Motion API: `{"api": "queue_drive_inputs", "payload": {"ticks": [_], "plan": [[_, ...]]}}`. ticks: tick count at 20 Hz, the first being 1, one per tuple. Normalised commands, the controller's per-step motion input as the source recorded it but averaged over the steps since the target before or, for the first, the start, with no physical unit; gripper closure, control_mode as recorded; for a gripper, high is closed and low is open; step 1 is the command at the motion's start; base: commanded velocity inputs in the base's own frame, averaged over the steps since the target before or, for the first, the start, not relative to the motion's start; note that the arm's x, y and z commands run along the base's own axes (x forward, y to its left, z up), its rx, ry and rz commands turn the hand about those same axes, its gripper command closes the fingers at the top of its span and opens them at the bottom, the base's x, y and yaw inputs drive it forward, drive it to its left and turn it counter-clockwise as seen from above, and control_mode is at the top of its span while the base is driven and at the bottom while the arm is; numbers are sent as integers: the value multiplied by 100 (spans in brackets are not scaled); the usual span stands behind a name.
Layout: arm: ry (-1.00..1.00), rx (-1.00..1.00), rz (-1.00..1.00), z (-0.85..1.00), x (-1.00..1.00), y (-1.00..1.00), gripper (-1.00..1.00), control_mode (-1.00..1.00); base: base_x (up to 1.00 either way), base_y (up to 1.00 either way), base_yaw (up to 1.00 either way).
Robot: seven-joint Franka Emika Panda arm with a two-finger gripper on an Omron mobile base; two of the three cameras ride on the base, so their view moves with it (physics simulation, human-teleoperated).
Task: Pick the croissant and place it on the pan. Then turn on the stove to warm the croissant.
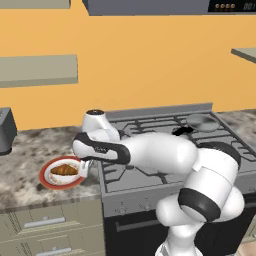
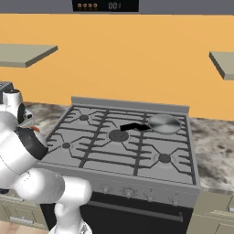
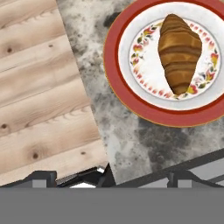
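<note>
The croissant (image 1: 64,170) (image 3: 178,52) lies on a red-rimmed white plate (image 1: 48,181) (image 3: 117,85) on the stone counter left of the stove (image 1: 134,181) (image 2: 103,153). My gripper (image 1: 84,168) (image 3: 111,177) hangs just right of the plate, over the counter's front edge. It is open, with nothing between its widely spread fingertips. The croissant sits ahead and off to one side of the fingers. The grey pan (image 1: 202,121) (image 2: 164,123) rests on the stove's back right burner, its black handle pointing left. The stove's knobs (image 2: 129,193) line its front.
A dark appliance (image 1: 5,131) stands at the counter's far left. Drawers (image 1: 45,222) sit below the counter. Wooden floor (image 3: 43,87) shows past the counter edge. Wall shelves (image 1: 37,70) (image 2: 221,64) hang above on both sides, and my own arm stretches over the stove's left burners.
</note>
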Motion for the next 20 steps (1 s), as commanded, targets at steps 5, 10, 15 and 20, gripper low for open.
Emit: {"api": "queue_drive_inputs", "payload": {"ticks": [5,10,15,20], "plan": [[1,0,0,-1,29,1,-100,-100,0,0,0],[3,-3,0,-9,21,16,-100,-100,0,0,0],[4,-4,0,-11,24,23,-100,-100,0,0,0],[5,-5,0,-16,24,23,-100,-100,0,0,0]]}}
